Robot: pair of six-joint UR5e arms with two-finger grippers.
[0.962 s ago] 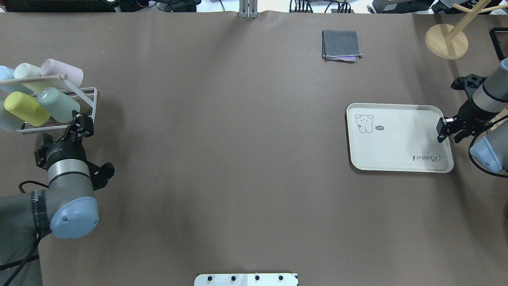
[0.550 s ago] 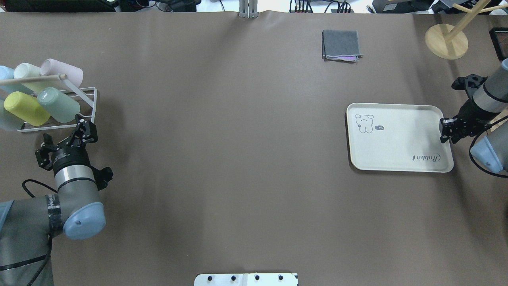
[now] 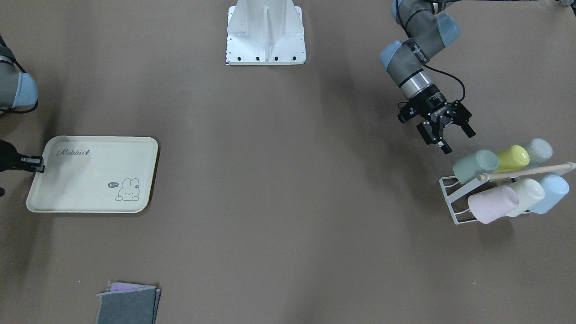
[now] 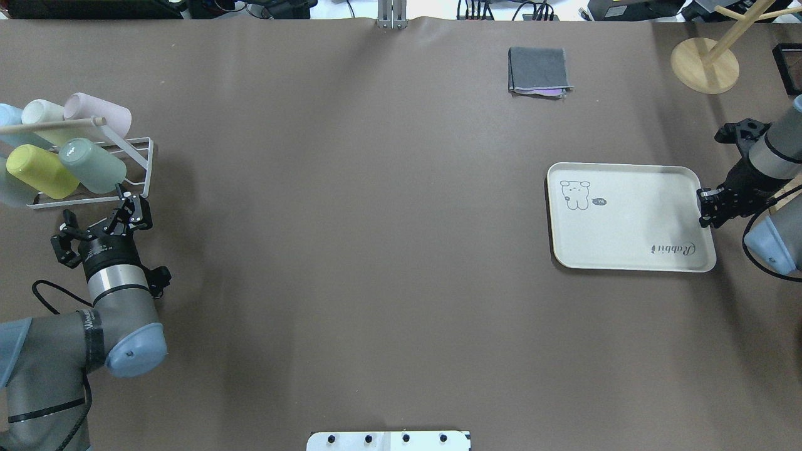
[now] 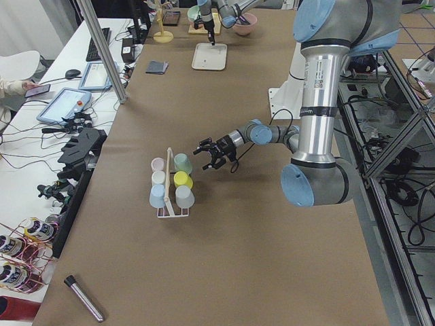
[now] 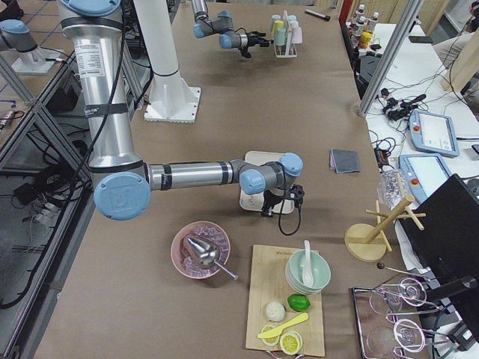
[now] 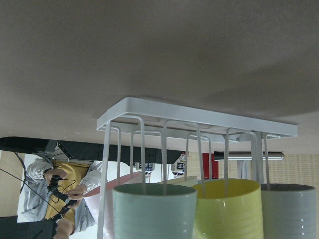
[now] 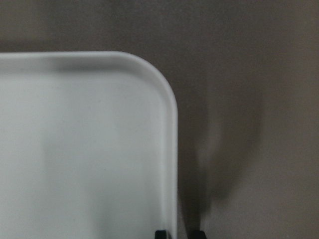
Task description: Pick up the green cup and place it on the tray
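The green cup (image 4: 94, 166) stands upside down in the white wire rack (image 4: 141, 164) at the far left, next to a yellow-green cup (image 4: 41, 170). It also shows in the front view (image 3: 474, 165) and at the bottom of the left wrist view (image 7: 154, 211). My left gripper (image 4: 133, 210) is open and empty, a short way in front of the rack and pointing at the green cup. The cream tray (image 4: 626, 216) lies flat on the right and holds nothing. My right gripper (image 4: 703, 208) hovers at the tray's right rim (image 8: 172, 149), its jaws slightly apart and holding nothing.
The rack also holds pink (image 4: 100, 113), whitish and pale blue cups under a wooden rod. A folded grey cloth (image 4: 539, 71) and a wooden stand (image 4: 705, 64) sit at the far edge. The white robot base (image 4: 388, 440) is at the near edge.
My left gripper has drawn back a little from the rack and its wrist has turned. My right gripper has stayed at the tray's right rim. The tray and cups have not moved.
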